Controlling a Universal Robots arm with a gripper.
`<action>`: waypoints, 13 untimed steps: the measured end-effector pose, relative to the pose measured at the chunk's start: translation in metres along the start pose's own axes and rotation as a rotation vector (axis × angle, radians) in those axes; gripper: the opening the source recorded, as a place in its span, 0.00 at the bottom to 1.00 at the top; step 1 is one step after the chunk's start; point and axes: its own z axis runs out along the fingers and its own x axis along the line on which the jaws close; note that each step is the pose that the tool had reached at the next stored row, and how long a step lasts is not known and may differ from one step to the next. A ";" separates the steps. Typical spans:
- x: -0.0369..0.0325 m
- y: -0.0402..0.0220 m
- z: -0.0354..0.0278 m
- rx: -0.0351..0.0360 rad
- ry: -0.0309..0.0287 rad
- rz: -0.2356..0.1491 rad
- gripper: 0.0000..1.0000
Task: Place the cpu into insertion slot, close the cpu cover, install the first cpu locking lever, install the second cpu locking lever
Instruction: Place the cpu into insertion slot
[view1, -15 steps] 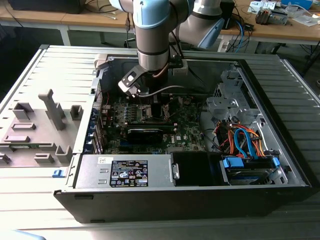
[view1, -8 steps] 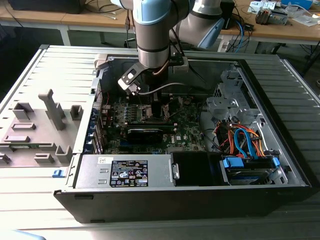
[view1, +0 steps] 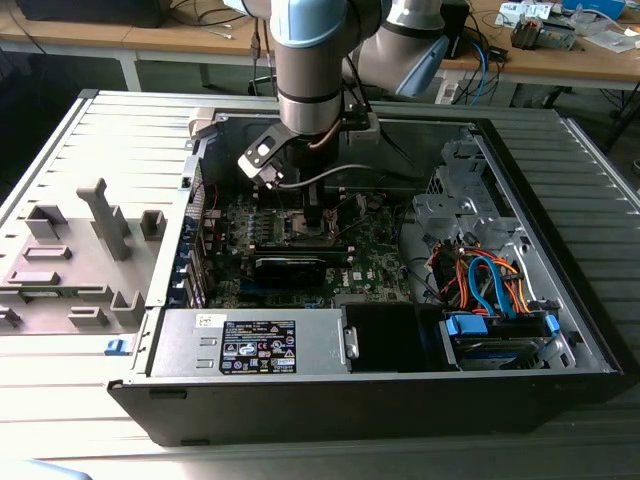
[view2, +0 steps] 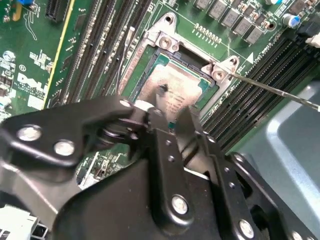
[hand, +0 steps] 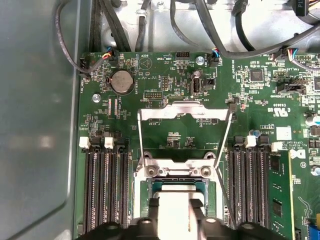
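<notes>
Grey tray (view1: 70, 260): on the exterior view's left, beside the case, with upright holders on it.
Case (view1: 350, 412): lying open, green board (view1: 380, 255) inside.
Gripper (view2: 174, 117): down over the socket (view2: 187, 56), fingers (view2: 161, 131) a little apart, nothing clamped between them.
Chip (view2: 175, 82): flat in the socket, silver top up; whether the fingertips touch it, I cannot tell.
Cover (hand: 165, 114): swung up off the socket, a thin wire lever (hand: 226, 145) along its side.
Cables (view1: 490, 280): orange and blue, on the exterior view's right.

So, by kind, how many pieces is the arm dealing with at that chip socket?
cpu: 1
slot: 1
cover: 1
locking levers: 2
Total: 5
</notes>
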 end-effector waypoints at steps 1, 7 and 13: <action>0.0000 0.0004 0.0000 0.0015 -0.0001 0.000 0.29; -0.0034 0.0086 0.0007 0.0499 -0.0072 -0.001 0.11; -0.0039 0.0095 -0.0039 0.0528 -0.0153 -0.003 0.11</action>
